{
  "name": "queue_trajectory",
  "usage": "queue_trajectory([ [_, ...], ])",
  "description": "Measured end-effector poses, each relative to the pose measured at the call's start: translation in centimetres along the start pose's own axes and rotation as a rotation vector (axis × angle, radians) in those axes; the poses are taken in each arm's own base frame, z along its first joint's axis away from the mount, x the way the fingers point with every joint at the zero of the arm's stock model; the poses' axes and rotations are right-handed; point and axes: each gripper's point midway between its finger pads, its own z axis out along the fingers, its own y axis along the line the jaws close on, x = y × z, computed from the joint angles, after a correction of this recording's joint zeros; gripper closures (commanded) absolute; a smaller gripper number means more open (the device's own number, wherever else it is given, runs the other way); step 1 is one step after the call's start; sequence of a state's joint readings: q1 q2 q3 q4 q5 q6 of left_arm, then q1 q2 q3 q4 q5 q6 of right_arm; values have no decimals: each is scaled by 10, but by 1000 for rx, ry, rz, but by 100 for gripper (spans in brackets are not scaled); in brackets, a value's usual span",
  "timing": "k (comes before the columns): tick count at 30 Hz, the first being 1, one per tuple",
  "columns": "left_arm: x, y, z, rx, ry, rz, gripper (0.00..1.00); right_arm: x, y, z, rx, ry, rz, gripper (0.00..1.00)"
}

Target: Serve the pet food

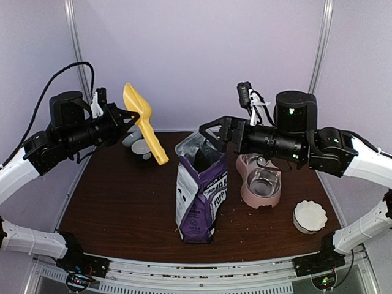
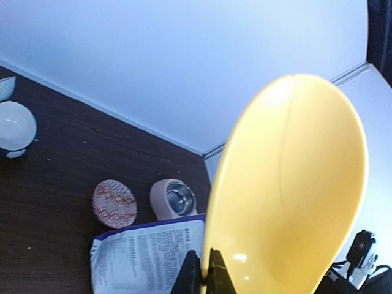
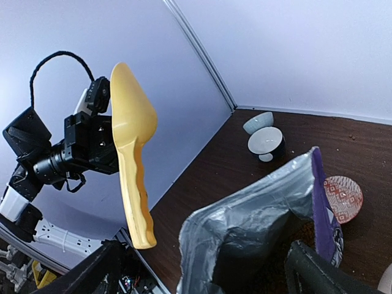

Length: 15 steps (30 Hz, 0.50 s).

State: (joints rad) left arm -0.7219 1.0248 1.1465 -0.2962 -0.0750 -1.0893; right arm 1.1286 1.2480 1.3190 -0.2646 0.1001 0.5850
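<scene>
The purple puppy-food bag [image 1: 199, 196] stands open mid-table; its silver inner wall fills the right wrist view [image 3: 245, 220]. A dim brown grainy patch deep in its mouth [image 3: 300, 236] looks like the pet food. My left gripper [image 1: 130, 115] is raised at the left and shut on the rim of a yellow scoop [image 1: 144, 125], which points handle-down toward the bag. The scoop's bowl fills the left wrist view [image 2: 288, 196], pinched between the fingers [image 2: 191, 272]. My right gripper [image 1: 214, 131] is open, its fingers wide apart on either side of the bag's top [image 3: 208, 269].
A pink double feeder [image 1: 260, 180] with steel bowls stands right of the bag. A white fluted dish [image 1: 309, 215] sits at the front right. Small bowls [image 1: 139, 146] stand at the back left. A patterned dish [image 3: 343, 198] lies beyond the bag.
</scene>
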Motion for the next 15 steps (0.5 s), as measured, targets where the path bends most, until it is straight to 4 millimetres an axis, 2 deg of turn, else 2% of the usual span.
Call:
queue_trajectory([
  [3,2,-23,7,65,-21,-47,100,-7,25,10,-35,-6,-38,7],
  [7,11,-39,17,93,-16,-66,100,-10,45,22,-49,0,-72,10],
  [10,12,-50,19,118,-18,-72,100,-5,50,33,-29,20,-103,15],
  [15,4,-56,17,136,-53,-87,100,6,46,56,57,73,-160,23],
])
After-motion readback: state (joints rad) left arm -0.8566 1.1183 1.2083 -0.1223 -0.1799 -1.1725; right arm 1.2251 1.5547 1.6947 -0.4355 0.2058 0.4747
